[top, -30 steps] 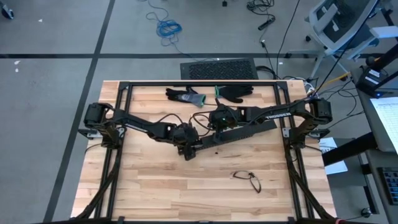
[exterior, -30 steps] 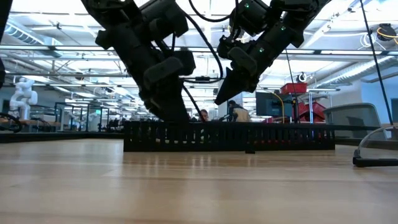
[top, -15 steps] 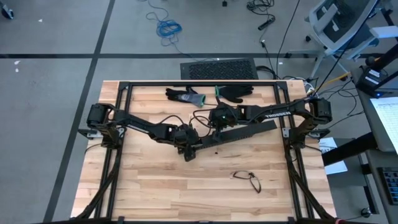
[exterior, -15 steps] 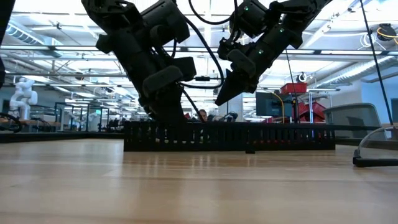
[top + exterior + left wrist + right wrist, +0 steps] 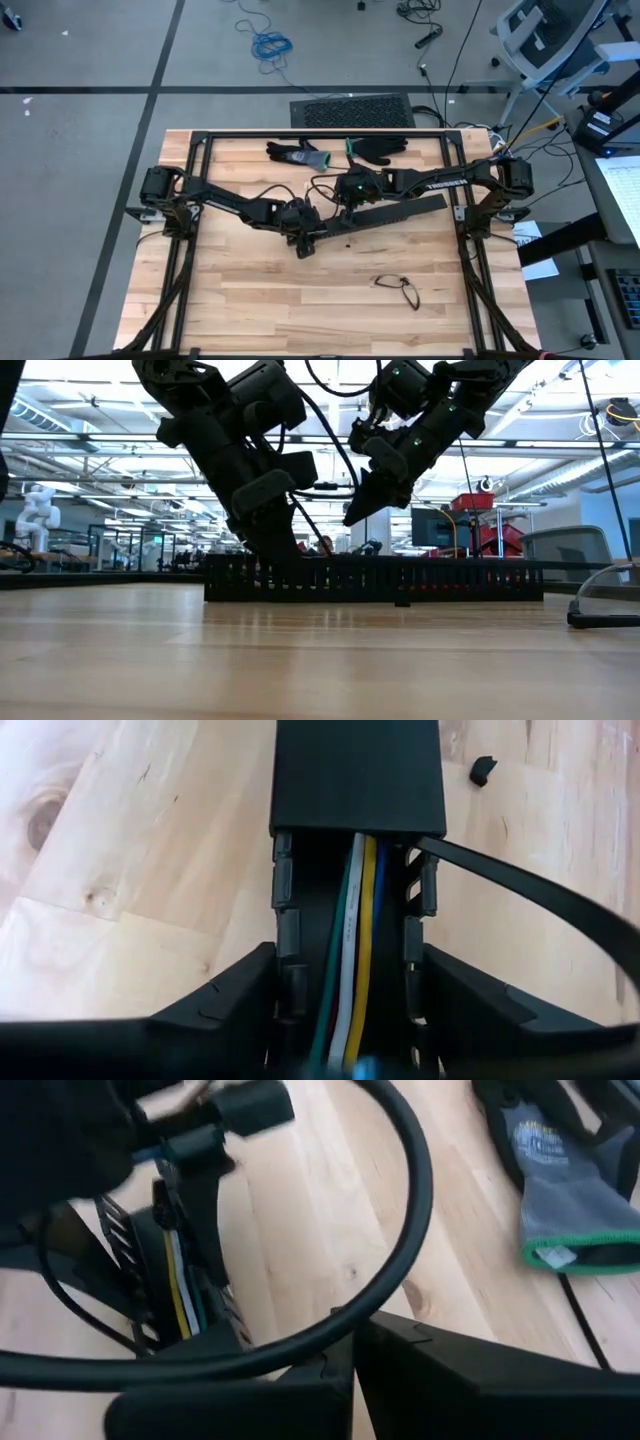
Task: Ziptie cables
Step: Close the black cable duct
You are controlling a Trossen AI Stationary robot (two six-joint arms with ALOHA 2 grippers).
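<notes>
The cables (image 5: pixel 352 960) lie side by side inside the black duct (image 5: pixel 385 216), which rests at a slant near the middle of the table (image 5: pixel 250 300). In the left wrist view green, white, yellow and blue wires run along the open slotted channel and go under the closed cover of the duct further on. The left gripper (image 5: pixel 303 238) is at the left end of the duct, and its two fingers (image 5: pixel 230 995) stand one on each side of the channel, outside its walls; they are spread apart, and I cannot tell if they press on the walls. A black strap (image 5: pixel 540 905) comes out from the side of the duct and crosses in front of this gripper. The right gripper (image 5: pixel 352 515) hangs just above the duct, a little to the right of the left one, with its fingers pressed together and nothing between them. A thick black cord (image 5: pixel 400 1230) curves in front of it. At the far edge of the table lie a grey glove (image 5: pixel 298 154) and a black glove (image 5: pixel 382 148), and near the right front there are glasses (image 5: pixel 398 287).
</notes>
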